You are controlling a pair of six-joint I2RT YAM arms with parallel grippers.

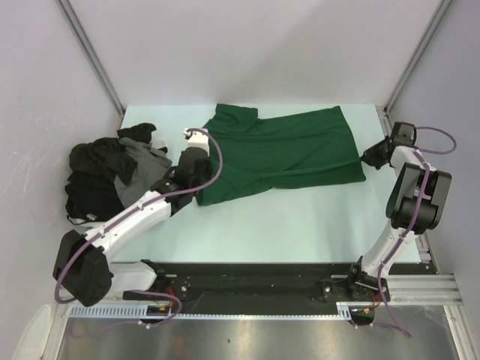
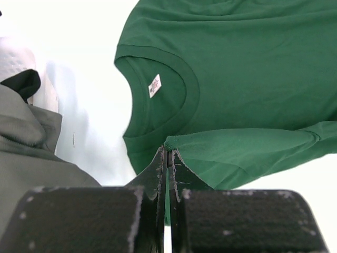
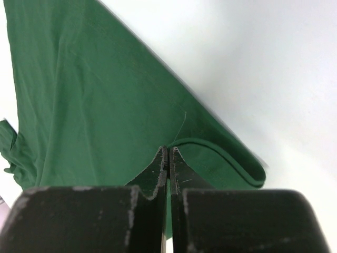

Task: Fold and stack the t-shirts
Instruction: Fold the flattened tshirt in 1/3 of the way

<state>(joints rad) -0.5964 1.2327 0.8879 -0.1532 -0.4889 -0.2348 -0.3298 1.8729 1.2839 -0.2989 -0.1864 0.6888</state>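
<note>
Green t-shirt [image 1: 285,150], top view: spread flat mid-surface [image 1: 300,225], neck left, hem right. Left hand [image 1: 196,142] is at the neck end, right hand [image 1: 373,157] at the hem corner. The pile of black and grey t-shirts [image 1: 105,169] sits just beside the left arm. Risk: a sweep of that arm could drag the pile.

Left wrist view: left hand [image 2: 167,153] is clenched on a thin fold of green t-shirt [image 2: 253,68] near the shoulder, below the neck label [image 2: 155,85]. Risk: with so little cloth pinched, it may slip out under tension.

Right wrist view: right hand [image 3: 168,150] grasps a curled hem edge of the green t-shirt [image 3: 79,105]. Risk: uneven pull between the two ends would skew the fold or bunch the cloth.
</note>
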